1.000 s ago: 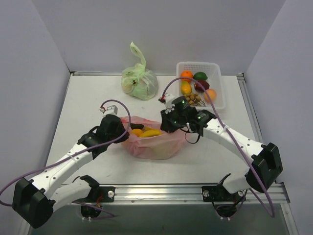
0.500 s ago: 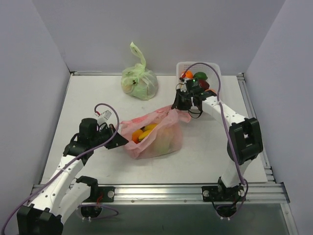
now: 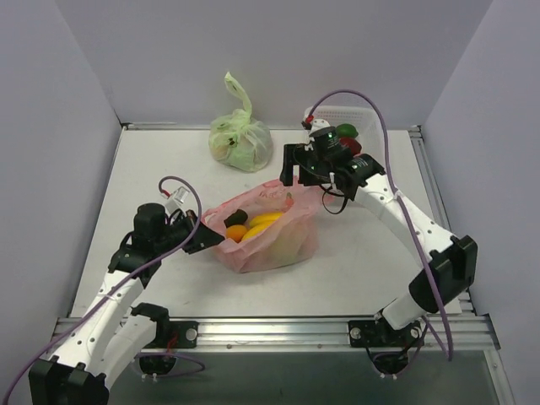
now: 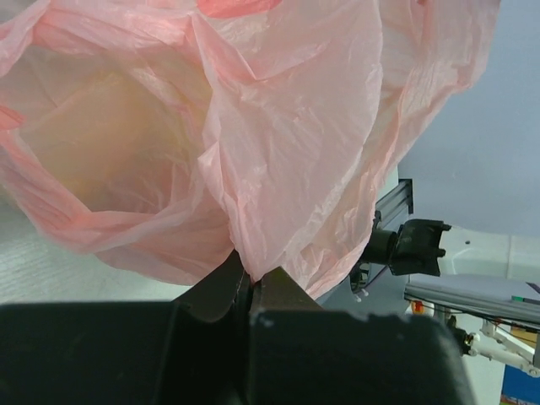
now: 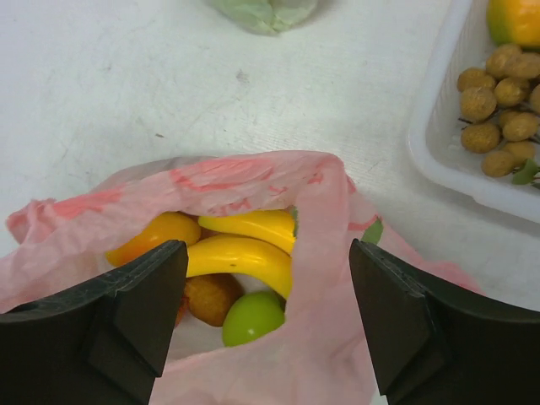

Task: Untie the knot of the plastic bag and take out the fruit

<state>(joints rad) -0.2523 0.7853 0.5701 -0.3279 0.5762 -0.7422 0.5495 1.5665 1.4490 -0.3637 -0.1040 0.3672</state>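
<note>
The right wrist view's edges cut off the white basket (image 5: pixel 434 156) and the green bag (image 5: pixel 266 10); the pink plastic bag (image 5: pixel 325 253) hid part of the green apple (image 5: pixel 253 316)

No readable txt, labels, brands or nos. in any view. Only faint red print marks on the plastic bag (image 5: pixel 321 278), along its far rim, too crumpled and blurred to make out any letters.

A robotics lab test cell: a white bench (image 3: pixel 169 169) boxed in by plain pale walls (image 3: pixel 76 101), with a left arm (image 3: pixel 114 291) and right arm (image 3: pixel 405 219) bolted to an aluminium rail (image 3: pixel 278 325), trailing purple cables (image 3: pixel 342 92), and toy-like fruit (image 3: pixel 263 221).
</note>
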